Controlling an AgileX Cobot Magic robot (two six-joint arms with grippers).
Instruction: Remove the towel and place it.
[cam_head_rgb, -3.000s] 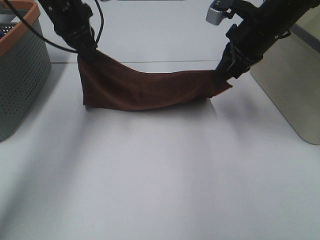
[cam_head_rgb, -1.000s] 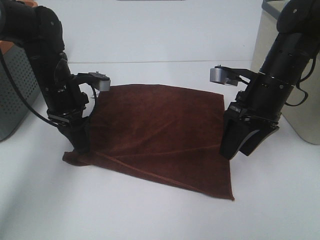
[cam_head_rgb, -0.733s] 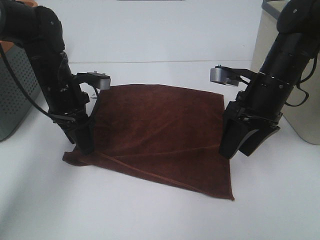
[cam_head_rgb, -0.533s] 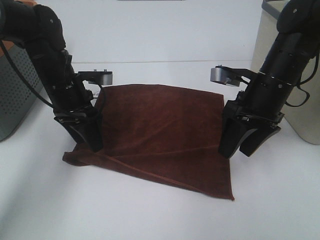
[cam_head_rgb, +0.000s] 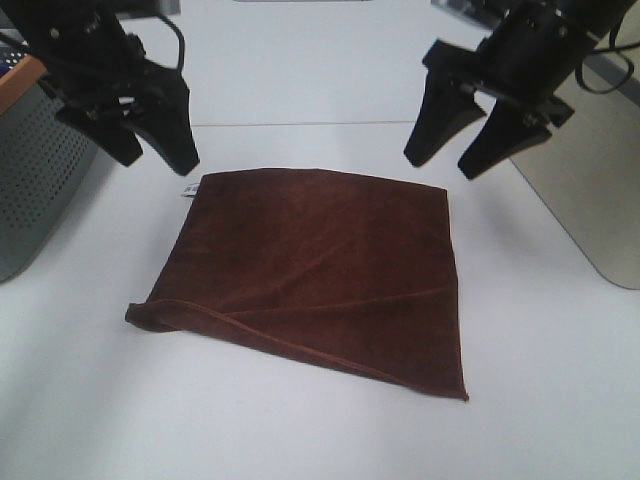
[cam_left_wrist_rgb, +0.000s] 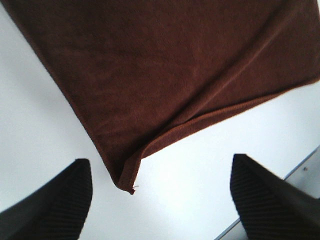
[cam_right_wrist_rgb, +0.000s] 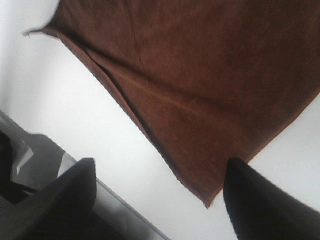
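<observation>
Since half a second ago both arms have lifted clear of the towel (cam_head_rgb: 315, 270), which now lies flat and released on the white surface (cam_head_rgb: 300, 430). The left gripper (cam_head_rgb: 150, 150) hangs above and just outside the towel's far left corner, spread wide, nothing between its fingers (cam_left_wrist_rgb: 55, 205). The right gripper (cam_head_rgb: 455, 150) hangs above and beyond the far right corner, likewise spread wide and empty. One near edge of the towel is folded over, forming a ridge toward the left corner. A small white tag (cam_head_rgb: 187, 189) shows below the left gripper. A grey perforated basket (cam_head_rgb: 40, 190) stands outboard of the left gripper; a beige bin (cam_head_rgb: 585, 190) stands outboard of the right.
</observation>
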